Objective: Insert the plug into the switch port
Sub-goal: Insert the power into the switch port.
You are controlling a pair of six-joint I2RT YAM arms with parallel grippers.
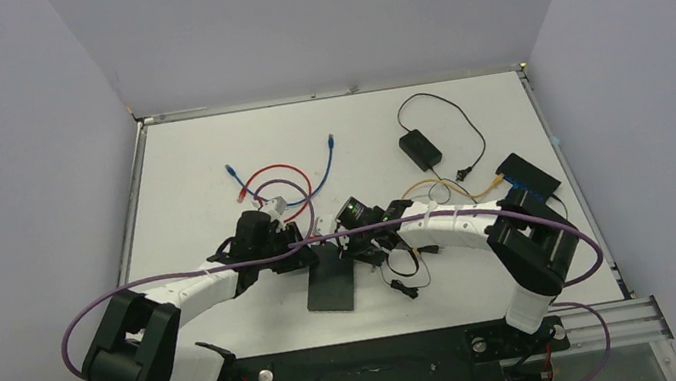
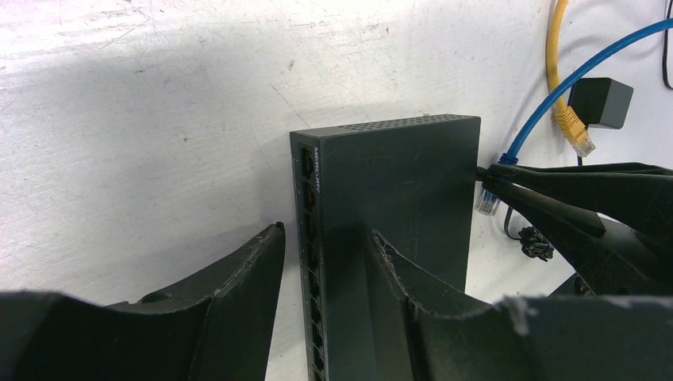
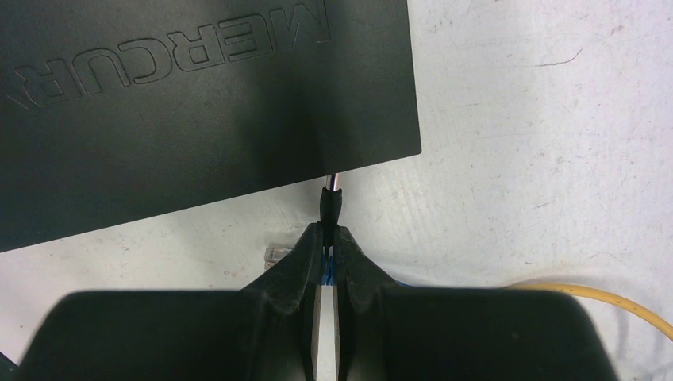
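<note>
Two white-and-black arms meet over a flat, matte black switch, a maker's name moulded in relief on its lid, on a scuffed white table. At far left a glossy purple cable loops off the left arm.

The left gripper has its rough-edged black fingers parted astride the switch's port side. One finger is just beside the row of square ports and the other is over the scratched lid. Whether either presses on the casing cannot be told. Beyond it, a thin red cable coils beside a short blue cable.

Right of the switch, the right gripper is clenched on a slim black plug, with a sliver of blue showing between the pads. The plug's pale tip meets the switch's plain long edge, opposite the ports and near a corner. Whether it has entered cannot be told.

A clear connector on a second blue cable hangs close against those fingers, and a black cord is bunched just below.

Farther right lie a boxy black power adapter, a yellow cable and another flat black box.
</note>
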